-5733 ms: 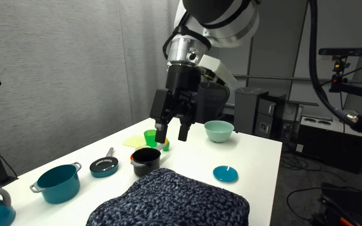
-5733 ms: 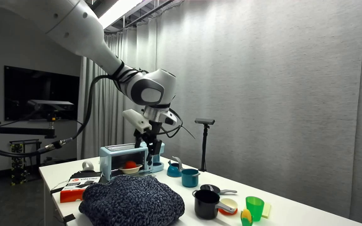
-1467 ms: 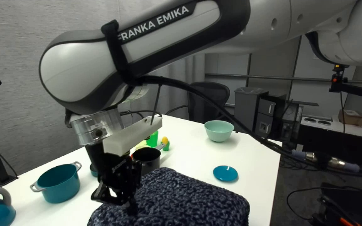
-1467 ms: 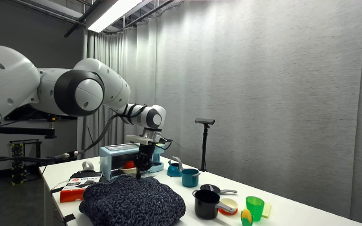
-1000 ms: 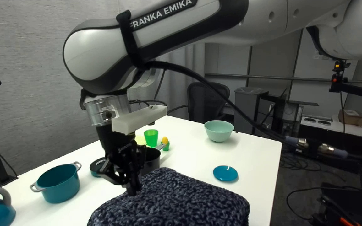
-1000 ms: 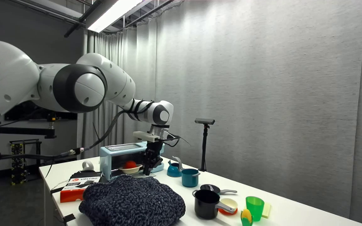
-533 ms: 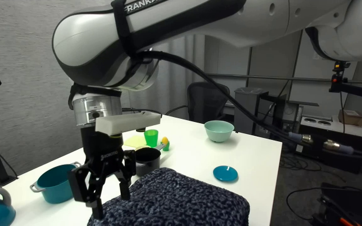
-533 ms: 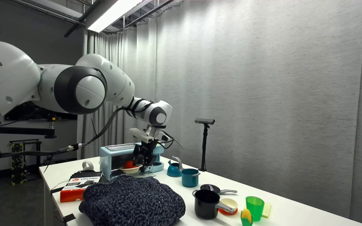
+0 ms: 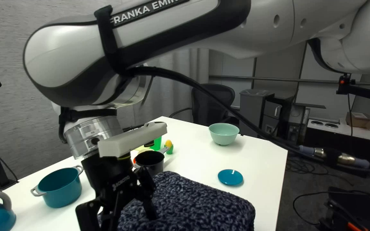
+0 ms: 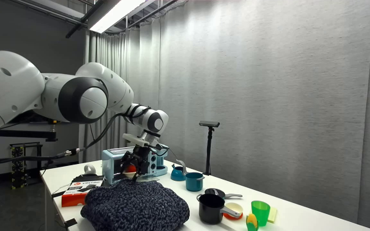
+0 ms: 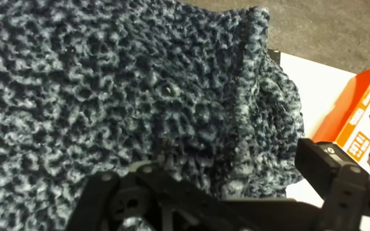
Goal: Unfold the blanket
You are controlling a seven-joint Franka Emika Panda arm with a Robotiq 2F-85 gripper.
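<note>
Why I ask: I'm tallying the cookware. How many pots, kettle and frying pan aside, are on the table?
2: the teal pot beside the kettle, and the black pot beside the blanket. More may be hidden behind things.

Blanket (image 10: 136, 207) looks rough, matt, chunky-knit cloth; blue disc (image 9: 230, 177) glossy, smooth; green cup (image 10: 261, 211) plastic; curtain (image 10: 268, 96) matt cloth.

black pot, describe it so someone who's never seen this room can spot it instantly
In an exterior view, find the big navy knitted blanket on the white table. Just right of it stands the black pot, its long grey handle pointing right. Deep and black, it differs from the teal pot and the shallow pan behind it.
</note>
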